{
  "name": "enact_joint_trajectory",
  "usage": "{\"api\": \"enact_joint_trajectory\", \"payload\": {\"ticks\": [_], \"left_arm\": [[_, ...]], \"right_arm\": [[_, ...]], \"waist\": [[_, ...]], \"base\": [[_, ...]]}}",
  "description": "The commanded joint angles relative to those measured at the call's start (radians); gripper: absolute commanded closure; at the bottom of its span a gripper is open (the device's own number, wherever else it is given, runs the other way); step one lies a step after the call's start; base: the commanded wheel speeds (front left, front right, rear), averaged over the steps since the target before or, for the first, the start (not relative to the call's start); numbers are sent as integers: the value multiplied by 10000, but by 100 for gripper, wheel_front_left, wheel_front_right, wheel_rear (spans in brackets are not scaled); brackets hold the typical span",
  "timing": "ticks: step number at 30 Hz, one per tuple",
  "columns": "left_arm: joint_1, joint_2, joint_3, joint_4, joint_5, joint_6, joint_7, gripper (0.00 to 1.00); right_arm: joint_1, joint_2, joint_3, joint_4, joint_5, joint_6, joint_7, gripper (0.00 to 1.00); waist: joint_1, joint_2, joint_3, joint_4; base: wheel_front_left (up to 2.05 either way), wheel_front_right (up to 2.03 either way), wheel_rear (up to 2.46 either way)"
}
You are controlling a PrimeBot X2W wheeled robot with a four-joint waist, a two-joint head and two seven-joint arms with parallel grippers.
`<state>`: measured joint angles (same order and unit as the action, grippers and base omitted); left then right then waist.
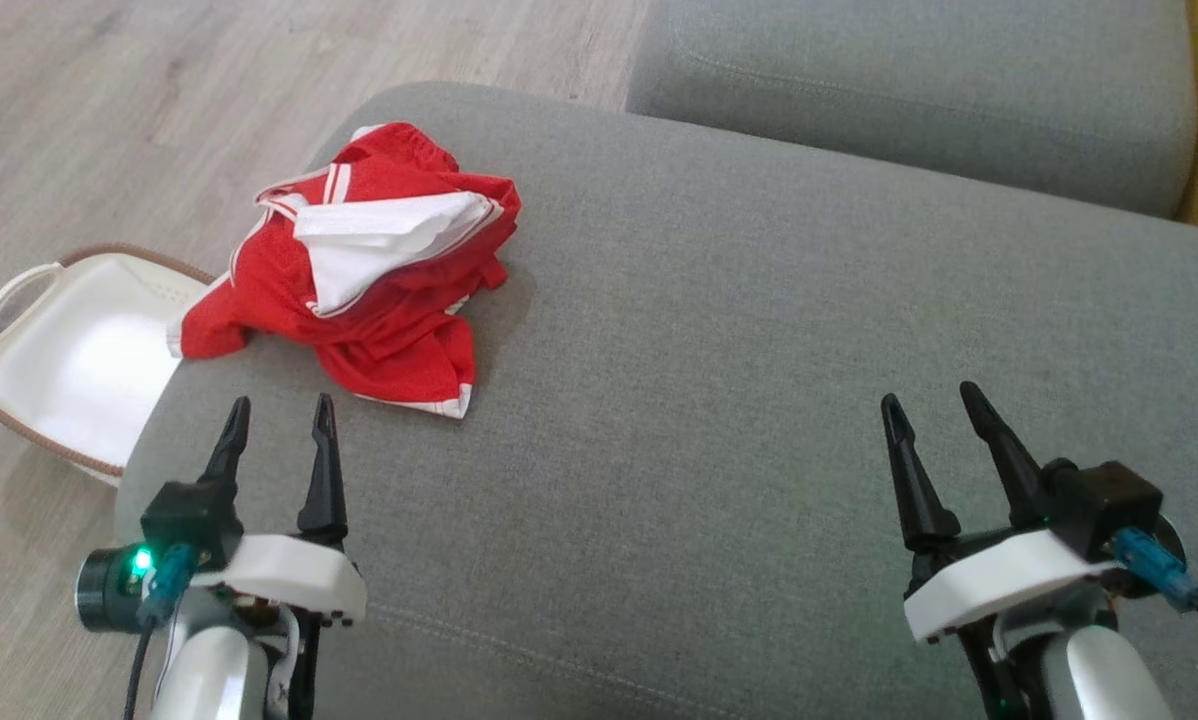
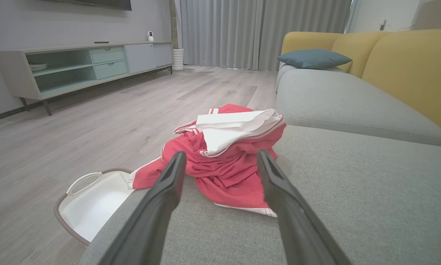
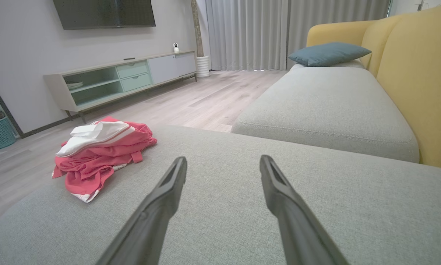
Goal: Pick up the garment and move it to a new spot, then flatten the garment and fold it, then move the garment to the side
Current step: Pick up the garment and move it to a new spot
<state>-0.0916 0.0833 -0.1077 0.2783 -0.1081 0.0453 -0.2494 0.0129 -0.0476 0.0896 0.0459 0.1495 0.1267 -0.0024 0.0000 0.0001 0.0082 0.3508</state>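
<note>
While the red garment (image 1: 359,270) lies bunched at the grey cushion's (image 1: 759,350) left edge above the white basket (image 1: 69,360), first pickup not yet begun — left gripper (image 1: 279,425) nearest, right gripper (image 1: 934,410) well apart, both spread and empty. Next: left reaches forward, closes on cloth.

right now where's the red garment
Head view: the red garment lies crumpled at the left of the grey cushion, ahead of the left gripper, near the white basket.

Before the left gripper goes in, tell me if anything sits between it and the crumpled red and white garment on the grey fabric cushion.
Nothing visible does. The open left gripper points at the crumpled red and white garment, with bare grey fabric cushion between them.
</note>
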Motion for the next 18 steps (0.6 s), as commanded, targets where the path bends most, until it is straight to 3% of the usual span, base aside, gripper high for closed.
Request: {"api": "enact_joint_trajectory", "payload": {"ticks": [1, 10, 18], "left_arm": [[-513, 75, 422, -388, -47, 76, -124, 0], [-2294, 112, 626, 383, -283, -79, -124, 0], [-5083, 786, 1109, 3747, -757, -287, 489, 0]], "right_arm": [[-351, -110, 223, -454, 15, 40, 37, 0], [-1027, -780, 191, -1387, -44, 40, 615, 0], [-1689, -1324, 122, -2025, 97, 40, 995, 0]], "waist": [[0, -1, 209, -72], [0, -1, 2017, -507], [0, -1, 3511, -884]], "base": [[0, 0, 0], [0, 0, 0], [0, 0, 0]]}}
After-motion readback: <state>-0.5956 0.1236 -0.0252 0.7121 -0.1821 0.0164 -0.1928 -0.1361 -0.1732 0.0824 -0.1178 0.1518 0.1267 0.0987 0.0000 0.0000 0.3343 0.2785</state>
